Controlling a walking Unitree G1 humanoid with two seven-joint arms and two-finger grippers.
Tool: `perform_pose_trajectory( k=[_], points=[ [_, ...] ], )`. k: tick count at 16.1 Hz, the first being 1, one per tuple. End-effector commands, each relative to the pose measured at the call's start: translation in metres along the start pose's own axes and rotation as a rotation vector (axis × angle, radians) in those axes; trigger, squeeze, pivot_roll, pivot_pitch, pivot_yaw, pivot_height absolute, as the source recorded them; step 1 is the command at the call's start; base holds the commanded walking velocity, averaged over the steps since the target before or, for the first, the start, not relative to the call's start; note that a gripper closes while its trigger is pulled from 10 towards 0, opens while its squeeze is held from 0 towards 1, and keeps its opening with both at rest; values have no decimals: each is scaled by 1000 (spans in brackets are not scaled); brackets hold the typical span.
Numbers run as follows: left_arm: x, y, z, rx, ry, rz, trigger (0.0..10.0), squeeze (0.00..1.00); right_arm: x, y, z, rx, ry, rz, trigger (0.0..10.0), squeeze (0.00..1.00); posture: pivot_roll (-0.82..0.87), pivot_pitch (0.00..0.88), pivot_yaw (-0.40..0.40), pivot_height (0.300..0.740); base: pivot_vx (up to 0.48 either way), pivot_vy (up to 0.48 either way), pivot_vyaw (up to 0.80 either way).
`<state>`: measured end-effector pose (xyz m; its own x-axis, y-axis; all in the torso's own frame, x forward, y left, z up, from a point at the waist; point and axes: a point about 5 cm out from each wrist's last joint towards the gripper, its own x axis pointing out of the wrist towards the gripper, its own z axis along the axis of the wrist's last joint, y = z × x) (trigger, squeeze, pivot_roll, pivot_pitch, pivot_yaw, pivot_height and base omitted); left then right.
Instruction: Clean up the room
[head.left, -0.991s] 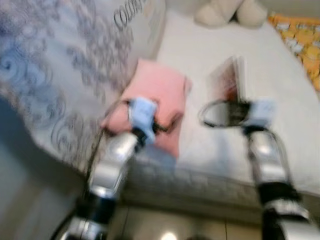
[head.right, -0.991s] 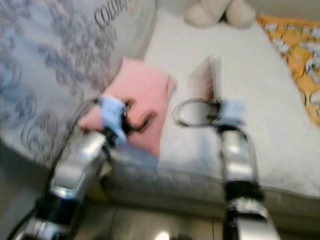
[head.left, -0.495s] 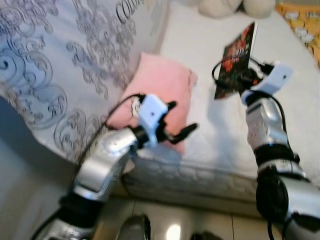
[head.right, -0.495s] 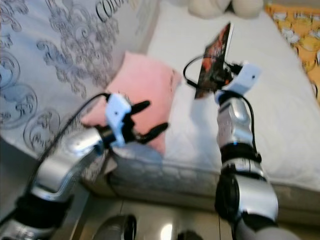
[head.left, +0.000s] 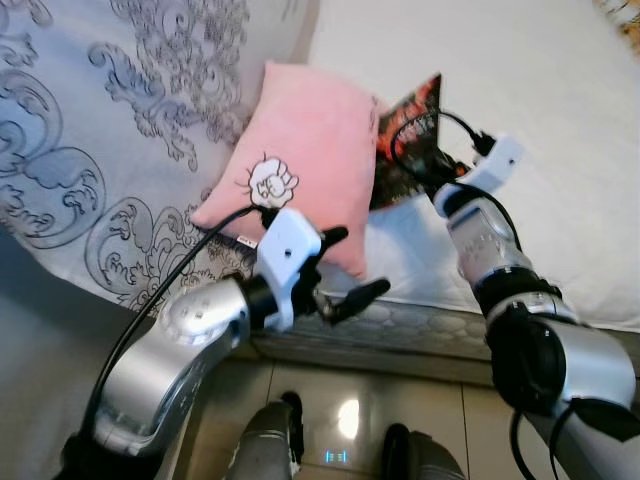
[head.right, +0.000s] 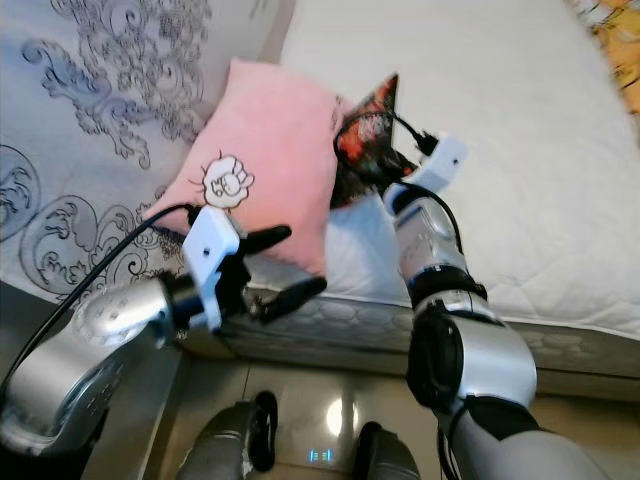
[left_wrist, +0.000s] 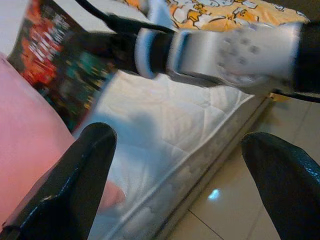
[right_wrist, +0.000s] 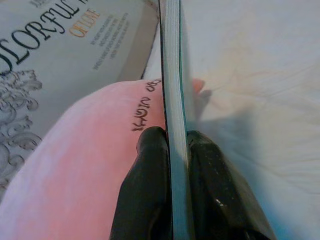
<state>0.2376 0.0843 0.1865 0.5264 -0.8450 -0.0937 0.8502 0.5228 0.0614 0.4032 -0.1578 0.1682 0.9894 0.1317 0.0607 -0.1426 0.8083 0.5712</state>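
Observation:
A book (head.left: 408, 140) with a dark red cover stands on edge over the white mattress (head.left: 520, 70), right beside the pink pillow (head.left: 305, 170). My right gripper (right_wrist: 170, 137) is shut on the book's lower edge, with one black finger (right_wrist: 150, 150) on each side of the pages. The pillow lies at the bed's front corner, leaning on a grey patterned quilt (head.left: 120, 120). My left gripper (head.left: 355, 265) is open and holds nothing. It hovers at the mattress's front edge, just below the pillow's lower corner.
Shiny beige floor tiles (head.left: 340, 410) run along the bed's front, with my two feet (head.left: 270, 440) on them. An orange patterned cloth (left_wrist: 220, 15) lies on the far side of the mattress.
The camera has tilted down toward the bed's edge. My right gripper has brought the book left, up against the pillow. My left gripper has drawn back off the pillow, open.

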Motion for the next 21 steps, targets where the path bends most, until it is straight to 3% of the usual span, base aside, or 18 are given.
perform_pose_trajectory(
  k=[1, 3, 6, 8, 12, 14, 15, 16, 18, 21],
  points=[
    [-5, -6, 5, 7, 3, -5, 10000, 0, 4, 8, 3, 52, -8, 35, 0, 0, 477, 326, 55, 740, 0, 0, 0],
    [-13, -12, 5, -3, 26, 27, 10000, 0, 7, 17, -3, 97, 26, 54, 0, 0, 501, 358, 43, 740, 0, 0, 0],
    [-16, -22, 6, -24, 26, 36, 10000, 0, 0, 3, -16, 54, 82, 1, 0, 0, 505, 378, 30, 740, 0, 0, 0],
    [-16, -41, 10, -77, -7, -99, 10000, 0, -13, -16, -34, -30, 163, -44, 0, 0, 505, 400, 29, 740, 0, 0, 0],
    [-18, -44, 10, -95, 14, -88, 10000, 0, -35, -51, -51, -229, 286, -171, 0, 0, 497, 413, 31, 740, 0, 0, 0],
    [-18, -45, 10, -108, 14, -91, 10000, 0, -40, -62, -50, -419, 348, -225, 0, 0, 486, 410, 33, 740, 0, 0, 0],
    [-17, -45, 10, -110, 14, -92, 10000, 0, -40, -65, -46, -477, 334, -245, 4353, 0, 483, 407, 33, 740, 0, 0, 0],
    [-15, -45, 11, -111, 10, -93, 10000, 0, -40, -67, -39, -578, 323, -260, 10000, 1000, 478, 405, 34, 740, 0, 0, 0],
    [-11, -41, 11, -110, 4, -91, 10000, 0, -35, -67, -25, -649, 269, -284, 10000, 1000, 461, 387, 32, 740, 0, 0, 0],
    [-8, -37, 10, -102, 2, -89, 10000, 0, -32, -64, -18, -632, 217, -309, 10000, 1000, 437, 365, 29, 740, 0, 0, 0]
  ],
)
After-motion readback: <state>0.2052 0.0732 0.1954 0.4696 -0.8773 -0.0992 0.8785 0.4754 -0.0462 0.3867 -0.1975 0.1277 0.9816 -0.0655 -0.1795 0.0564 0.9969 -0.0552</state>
